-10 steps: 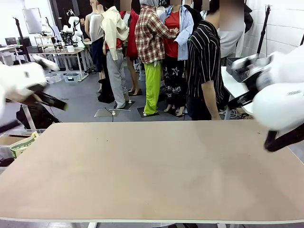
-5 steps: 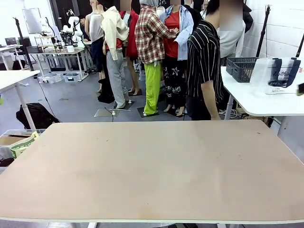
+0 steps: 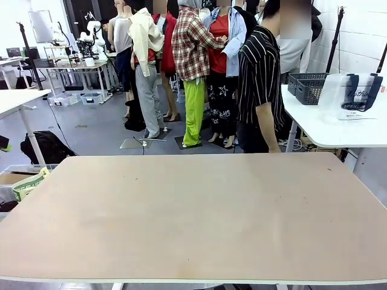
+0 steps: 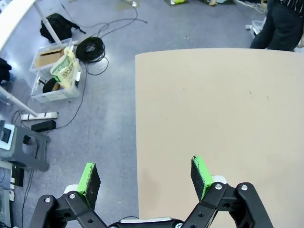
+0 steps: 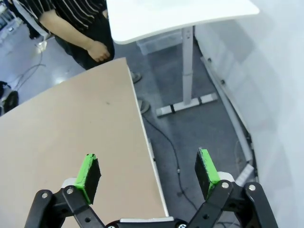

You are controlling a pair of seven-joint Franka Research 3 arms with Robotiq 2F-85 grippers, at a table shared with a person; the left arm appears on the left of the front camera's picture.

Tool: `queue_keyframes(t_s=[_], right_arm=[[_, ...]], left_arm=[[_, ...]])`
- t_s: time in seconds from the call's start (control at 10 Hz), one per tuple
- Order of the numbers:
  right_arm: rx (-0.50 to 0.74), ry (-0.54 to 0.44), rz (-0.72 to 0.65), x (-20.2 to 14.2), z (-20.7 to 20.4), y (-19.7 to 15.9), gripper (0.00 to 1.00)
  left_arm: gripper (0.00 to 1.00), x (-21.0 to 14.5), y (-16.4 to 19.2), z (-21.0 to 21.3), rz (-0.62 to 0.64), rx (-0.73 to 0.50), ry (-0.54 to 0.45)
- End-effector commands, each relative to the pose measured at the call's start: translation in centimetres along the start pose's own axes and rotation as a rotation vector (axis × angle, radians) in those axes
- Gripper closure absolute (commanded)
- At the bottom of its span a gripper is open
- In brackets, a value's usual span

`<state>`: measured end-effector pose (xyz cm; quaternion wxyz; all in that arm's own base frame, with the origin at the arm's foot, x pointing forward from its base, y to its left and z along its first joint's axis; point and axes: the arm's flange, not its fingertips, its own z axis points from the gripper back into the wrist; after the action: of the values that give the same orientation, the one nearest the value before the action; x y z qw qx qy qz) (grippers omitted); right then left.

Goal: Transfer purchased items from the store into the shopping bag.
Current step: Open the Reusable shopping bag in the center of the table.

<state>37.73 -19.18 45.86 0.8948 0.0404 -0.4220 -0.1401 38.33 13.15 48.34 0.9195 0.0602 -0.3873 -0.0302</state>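
The left tool [image 4: 145, 176] hangs released, its two green pads [image 4: 89, 179] spread wide apart. One pad is over the grey floor and the other over the left edge of the tan rectangular surface [image 4: 213, 104]. On the floor to the left of that edge sit a clear plastic bin holding a green-and-white printed bag [image 4: 64, 71], a coil of black cable [image 4: 90, 47], a black backpack [image 4: 59, 26] farther off, the white foot of a table leg and a grey step stool [image 4: 21, 147].

At the far edge, right of the middle, stands a person in a black shirt with thin white stripes [image 3: 260, 78]. One hand [image 5: 99, 50] hangs loose near the far right corner of the tan surface.

Farther right, on a separate white side surface [image 3: 326, 130] beyond that corner, stands the dark grey mesh-sided plastic basket [image 3: 307, 87]. Just to its right stands the translucent white plastic shopping bag with dark blue handles and dark print [image 3: 357, 99], upright. Whether the two touch cannot be told, and what the basket holds cannot be made out from here.

The right tool [image 5: 147, 173] is also released, its green pads wide apart. It straddles the right edge of the tan surface, one pad over the surface and the other over the grey floor, well apart from the basket and the bag.
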Motion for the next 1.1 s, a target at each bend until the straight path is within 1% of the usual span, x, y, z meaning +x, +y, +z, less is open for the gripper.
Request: queue_keyframes(t_s=[0.0, 1.0], right_arm=[[-0.010, -0.012, -0.002, 0.24, 0.79, -0.74, 0.00], [-0.010, -0.012, -0.002, 0.24, 0.79, -0.74, 0.00]], left_arm=[[0.00, -0.25, 0.90, 0.23, 0.012, 0.005, -0.005], [0.00, -0.25, 0.90, 0.23, 0.012, 0.005, -0.005]])
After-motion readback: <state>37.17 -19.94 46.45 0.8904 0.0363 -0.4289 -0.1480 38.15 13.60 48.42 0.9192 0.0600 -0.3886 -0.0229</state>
